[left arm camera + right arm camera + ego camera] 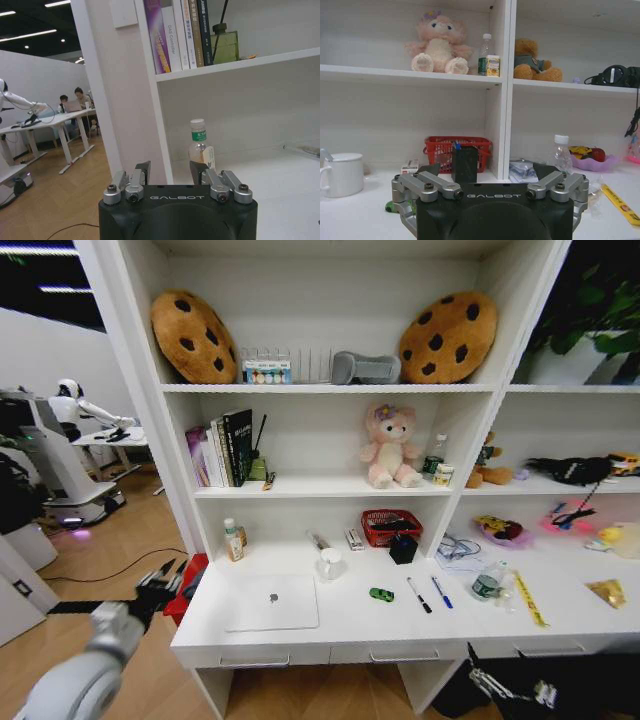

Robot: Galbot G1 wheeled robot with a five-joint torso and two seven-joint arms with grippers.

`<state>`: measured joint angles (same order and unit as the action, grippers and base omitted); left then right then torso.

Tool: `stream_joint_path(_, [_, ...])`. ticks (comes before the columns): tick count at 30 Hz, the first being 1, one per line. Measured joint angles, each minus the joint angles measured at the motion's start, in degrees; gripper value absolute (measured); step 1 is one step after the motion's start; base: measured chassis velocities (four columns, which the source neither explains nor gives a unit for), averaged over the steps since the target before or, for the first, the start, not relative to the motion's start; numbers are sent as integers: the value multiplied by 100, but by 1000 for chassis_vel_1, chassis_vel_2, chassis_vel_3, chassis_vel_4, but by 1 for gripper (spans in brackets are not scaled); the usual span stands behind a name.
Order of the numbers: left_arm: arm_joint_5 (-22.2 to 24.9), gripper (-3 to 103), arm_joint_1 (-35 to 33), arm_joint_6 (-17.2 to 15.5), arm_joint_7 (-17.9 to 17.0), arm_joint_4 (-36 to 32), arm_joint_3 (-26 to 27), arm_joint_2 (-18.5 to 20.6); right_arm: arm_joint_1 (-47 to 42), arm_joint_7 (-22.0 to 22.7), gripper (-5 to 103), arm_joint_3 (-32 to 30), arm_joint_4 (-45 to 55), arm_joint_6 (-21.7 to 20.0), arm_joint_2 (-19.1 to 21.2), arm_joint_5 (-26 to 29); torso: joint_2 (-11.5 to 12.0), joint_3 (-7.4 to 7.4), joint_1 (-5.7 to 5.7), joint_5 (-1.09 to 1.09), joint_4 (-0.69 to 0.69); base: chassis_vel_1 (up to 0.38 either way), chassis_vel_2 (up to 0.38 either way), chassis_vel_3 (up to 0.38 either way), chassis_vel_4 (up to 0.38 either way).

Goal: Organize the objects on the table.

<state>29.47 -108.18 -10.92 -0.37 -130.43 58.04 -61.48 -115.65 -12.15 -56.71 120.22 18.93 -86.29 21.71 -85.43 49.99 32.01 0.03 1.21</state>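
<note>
Two grippers parted and empty: left gripper [170, 172] off the table's [340, 625] left end, right gripper [489, 175] low before its middle. Retreat step, nothing grasped now. Laptop [272, 602] flat near front edge; green toy car [381, 594], black pen [419, 595], blue pen [441, 592] beyond. Next: both grippers draw back, clear of mug [330, 564], pen holder [403, 548], red basket [391, 527].
</note>
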Motion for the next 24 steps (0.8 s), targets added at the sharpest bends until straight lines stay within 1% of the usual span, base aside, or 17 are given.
stream_joint_path(1, [0,46,0,0,0,0,0,0,0,0,100,0,0,0,0,0,0,0,0,0,0,0,0,0,0])
stream_joint_path(3, [-142,57,-265,163,90,-209,233,-418,35,-8,100,46,73,-100,122,-14,0,0,0,0,5,0,0,0,0])
stream_joint_path(4, [-170,63,-342,242,91,-290,258,-683,34,-25,100,102,102,-118,205,-58,0,0,0,0,5,0,0,0,0])
stream_joint_path(5, [-170,63,-342,242,91,-290,258,-683,34,-25,100,102,102,-118,205,-58,0,0,0,0,5,0,0,0,0])
stream_joint_path(6, [-193,63,-380,288,86,-320,251,-857,33,-27,100,140,110,-120,249,-101,0,0,0,0,6,0,0,0,0])
stream_joint_path(8, [-375,73,-533,466,90,-388,96,-1490,68,20,100,334,113,-69,392,-480,0,0,0,-2,0,0,0,0,0])
stream_joint_path(9, [-375,73,-533,466,90,-388,96,-1490,68,20,100,334,113,-69,392,-480,0,0,0,-2,0,0,0,0,0])
stream_joint_path(10, [-442,79,-571,524,111,-412,44,-1622,71,37,100,380,117,-54,413,-596,1,1,0,-2,-1,0,0,0,0])
stream_joint_path(11, [-555,84,-634,581,157,-489,-56,-1798,40,115,100,468,167,-88,416,-849,0,1,0,-1,0,0,0,0,0])
stream_joint_path(12, [-613,89,-670,584,180,-551,-136,-1887,-1,152,100,512,206,-123,406,-957,0,1,0,-2,3,0,0,0,0])
stream_joint_path(13, [-613,89,-670,584,180,-551,-136,-1887,-1,152,100,512,206,-123,406,-957,0,1,0,-2,3,0,0,0,0])
stream_joint_path(14, [-641,94,-698,579,205,-600,-179,-1946,-29,165,100,555,231,-145,404,-1011,0,1,0,-3,6,0,0,0,0])
stream_joint_path(15, [-677,98,-749,535,244,-705,-235,-2049,-64,169,100,617,273,-182,409,-1058,1,1,0,-2,6,0,0,0,0])
stream_joint_path(16, [-701,98,-773,491,266,-780,-294,-2109,-89,168,100,663,311,-211,417,-1068,0,1,0,-2,2,0,0,0,0])
stream_joint_path(18, [-807,100,-781,452,282,-896,-419,-2188,-142,164,100,748,402,-269,444,-1014,1,1,0,-2,2,0,0,0,0])
stream_joint_path(20, [-989,100,-774,443,303,-968,-538,-2219,-198,153,100,796,527,-343,485,-868,1,1,1,-2,3,0,0,0,0])
stream_joint_path(24, [-1069,100,-771,435,310,-999,-589,-2223,-233,139,100,806,598,-376,516,-777,1,1,1,-2,3,0,0,0,0])
